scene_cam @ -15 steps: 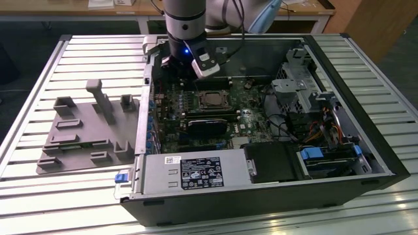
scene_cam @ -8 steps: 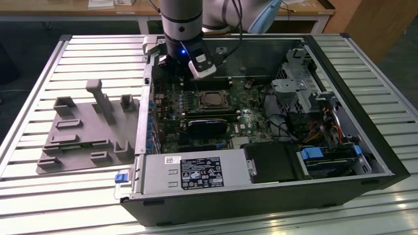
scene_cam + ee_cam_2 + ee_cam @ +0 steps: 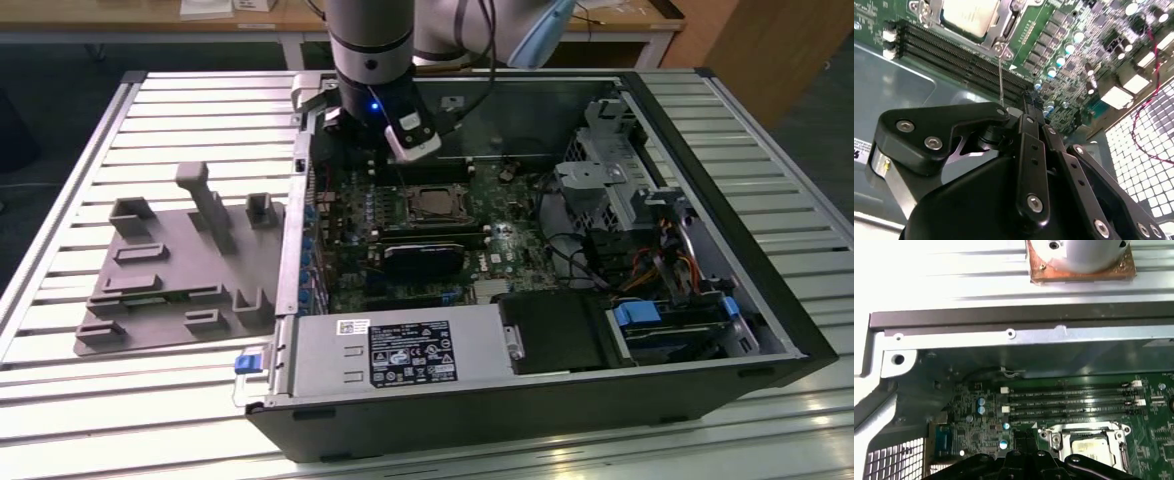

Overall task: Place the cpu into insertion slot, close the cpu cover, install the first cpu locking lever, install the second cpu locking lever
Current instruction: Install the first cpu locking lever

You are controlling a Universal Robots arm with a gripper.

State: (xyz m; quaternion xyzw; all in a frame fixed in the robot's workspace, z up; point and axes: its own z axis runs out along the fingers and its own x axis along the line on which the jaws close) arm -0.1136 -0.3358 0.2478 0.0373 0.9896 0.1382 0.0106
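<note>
With jaws drawn narrow and nothing visible between them, the gripper [image 3: 399, 168] hovers in the exterior view, the seated cpu [image 3: 434, 203] near at its 5 o'clock.

Upper centre, the arm [image 3: 370, 50] hangs over the open computer case [image 3: 534, 405]; the cpu [image 3: 431, 203] lies in the insertion slot [image 3: 407, 199].

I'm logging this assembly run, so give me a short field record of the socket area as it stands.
cpu: seated in the slot, metal top showing
cover: flat, framing the cpu
gripper: over the board, close beside the slot
case: open, on a slatted table
</note>
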